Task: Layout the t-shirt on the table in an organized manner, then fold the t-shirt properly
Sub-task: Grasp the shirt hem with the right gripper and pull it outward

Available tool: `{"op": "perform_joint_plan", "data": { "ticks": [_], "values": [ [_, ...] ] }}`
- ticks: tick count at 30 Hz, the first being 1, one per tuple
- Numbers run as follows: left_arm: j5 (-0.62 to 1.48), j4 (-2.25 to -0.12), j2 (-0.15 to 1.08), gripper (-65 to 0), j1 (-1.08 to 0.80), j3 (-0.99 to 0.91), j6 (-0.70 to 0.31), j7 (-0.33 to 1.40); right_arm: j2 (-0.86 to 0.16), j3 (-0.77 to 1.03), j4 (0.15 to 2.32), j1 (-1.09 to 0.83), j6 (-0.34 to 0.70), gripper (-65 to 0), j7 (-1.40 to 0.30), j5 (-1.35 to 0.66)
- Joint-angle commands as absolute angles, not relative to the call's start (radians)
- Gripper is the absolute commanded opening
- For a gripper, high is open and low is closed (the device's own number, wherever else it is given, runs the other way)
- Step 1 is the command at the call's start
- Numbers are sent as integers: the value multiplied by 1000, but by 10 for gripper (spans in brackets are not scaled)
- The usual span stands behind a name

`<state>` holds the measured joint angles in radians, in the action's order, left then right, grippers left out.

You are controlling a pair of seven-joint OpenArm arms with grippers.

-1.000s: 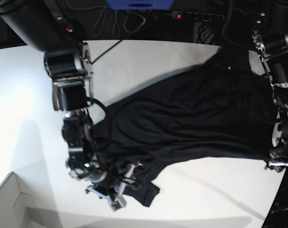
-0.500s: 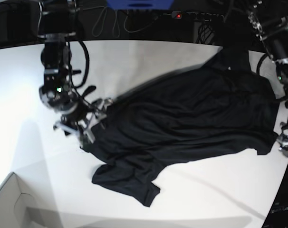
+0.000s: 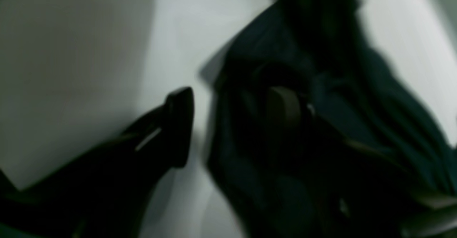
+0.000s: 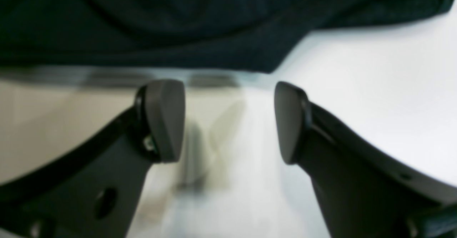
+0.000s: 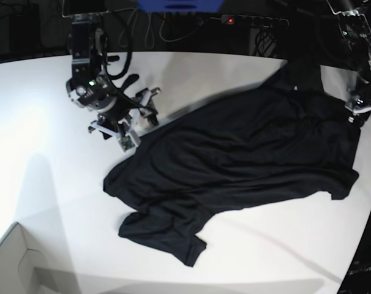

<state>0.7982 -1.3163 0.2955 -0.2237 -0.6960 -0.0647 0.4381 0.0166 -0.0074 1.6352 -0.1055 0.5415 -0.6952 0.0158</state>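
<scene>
White worktop (image 5: 247, 257) with one garment on it

A black t-shirt (image 5: 247, 153) lies spread but rumpled across the worktop's middle and right, its cloth running to the far right edge. One sleeve is bunched toward the near side. A white box (image 5: 14, 263) corner sits at the near left. The worktop's far edge curves.

We find no text, label, brand, number or sign that can be read anywhere in these three views.
</scene>
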Motion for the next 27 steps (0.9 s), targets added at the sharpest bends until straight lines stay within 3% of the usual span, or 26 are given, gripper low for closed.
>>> {"op": "perform_joint_plan", "data": {
  "ticks": [1, 8, 10, 12, 15, 16, 22, 27],
  "values": [
    [806, -1319, 314, -334, -216, -702, -76, 415, 21, -12, 1635, -74, 544, -252, -667, -7],
    [806, -1237, 315, -337, -174, -627, -76, 414, 21, -10, 1495, 31, 544, -256, -667, -7],
    [806, -1219, 315, -338, -160, -611, -76, 414, 21, -10, 1471, 54, 545, -289, -665, -7],
    [806, -1211, 315, -338, -151, -602, -76, 415, 21, -10, 1458, 81, 545, -384, -665, -7],
    [806, -1198, 317, -338, -145, -596, -76, 417, 21, -12, 1461, 120, 545, -613, -670, -7],
    [806, -1198, 318, -338, -148, -598, -76, 417, 21, -12, 1481, 131, 545, -650, -677, -7],
    [806, -1201, 323, -338, -153, -598, -76, 417, 47, -44, 1575, 216, 545, -650, -684, -7],
    [806, -1208, 323, -339, -170, -598, -76, 417, 90, -134, 1508, 328, 545, -650, -684, -1]
  ]
}}
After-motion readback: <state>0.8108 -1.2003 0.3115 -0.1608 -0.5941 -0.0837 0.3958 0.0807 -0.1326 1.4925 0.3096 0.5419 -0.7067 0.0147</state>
